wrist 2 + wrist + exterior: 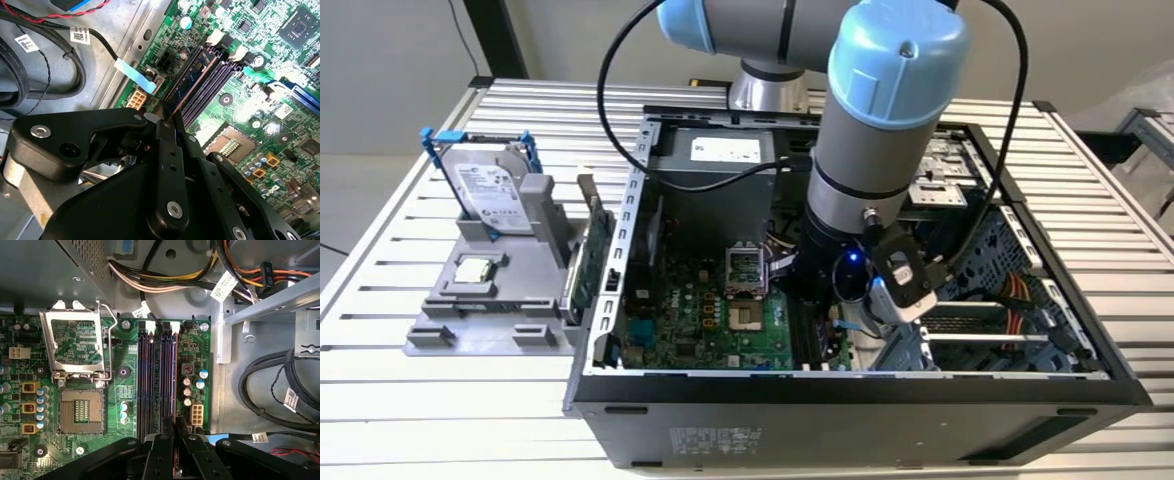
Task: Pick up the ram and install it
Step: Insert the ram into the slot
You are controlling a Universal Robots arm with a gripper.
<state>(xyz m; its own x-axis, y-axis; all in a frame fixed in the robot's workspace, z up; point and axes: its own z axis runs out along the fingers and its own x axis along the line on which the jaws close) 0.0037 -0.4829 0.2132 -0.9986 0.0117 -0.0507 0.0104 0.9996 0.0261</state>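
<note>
Inside the case (720,385), you are pressing the ram (192,82) into its slot (172,375); your gripper (167,122) is clenching its edge, seating apparently unfinished.

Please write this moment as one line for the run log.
step: install | gripper: shut on ram | ram: lengthwise along memory slots, at their outer edge | seated: cannot tell

Slatted aluminium worktable (427,400), pale grey wall (387,60) behind, dark upright post (498,40), even indoor light
</note>
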